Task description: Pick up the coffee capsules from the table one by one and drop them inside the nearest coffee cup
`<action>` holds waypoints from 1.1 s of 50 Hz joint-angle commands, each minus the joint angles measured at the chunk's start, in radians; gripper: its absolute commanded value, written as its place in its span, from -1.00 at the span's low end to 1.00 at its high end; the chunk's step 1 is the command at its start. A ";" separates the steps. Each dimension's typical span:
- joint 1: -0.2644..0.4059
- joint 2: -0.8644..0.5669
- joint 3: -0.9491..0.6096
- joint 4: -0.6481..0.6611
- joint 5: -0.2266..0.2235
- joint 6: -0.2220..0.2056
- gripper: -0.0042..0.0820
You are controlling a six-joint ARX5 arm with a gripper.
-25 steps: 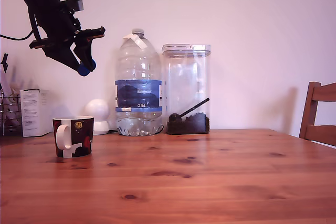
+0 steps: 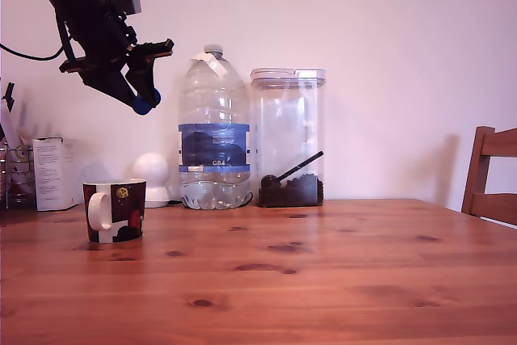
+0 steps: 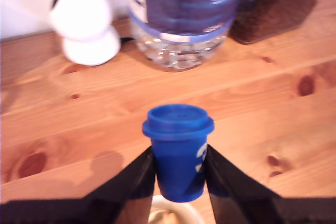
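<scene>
Exterior view: a pale plain wall backs a broad knotty pine worktop (image 2: pixel 323 272), reddish-brown with plank grain. A wooden chair back (image 2: pixel 490 175) shows at 3 o'clock. Against the wall stand a big clear ribbed water bottle (image 2: pixel 213 139) with a blue label, a square clear plastic canister (image 2: pixel 287 136) holding dark grounds and a scoop, and a white rounded lamp-like object (image 2: pixel 151 177). At 8 o'clock sits the short dark coffee cup (image 2: pixel 114 210), white-handled. High at 11 o'clock the black claw (image 2: pixel 145 94) is closed around a small blue capsule (image 3: pixel 178 148), flanged and tapered, above and slightly toward 1 o'clock from the cup.
</scene>
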 commanded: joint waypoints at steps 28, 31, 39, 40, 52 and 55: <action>-0.004 -0.260 -0.474 0.407 -0.015 0.007 -0.49; -0.005 -0.280 -0.520 0.435 -0.015 0.006 -0.49; -0.005 -0.324 -0.636 0.511 -0.016 -0.002 -0.49; -0.005 -0.331 -0.651 0.523 -0.017 -0.002 -0.49; -0.005 -0.372 -0.728 0.532 -0.024 -0.002 -0.49; -0.005 -0.372 -0.728 0.532 -0.024 -0.002 -0.49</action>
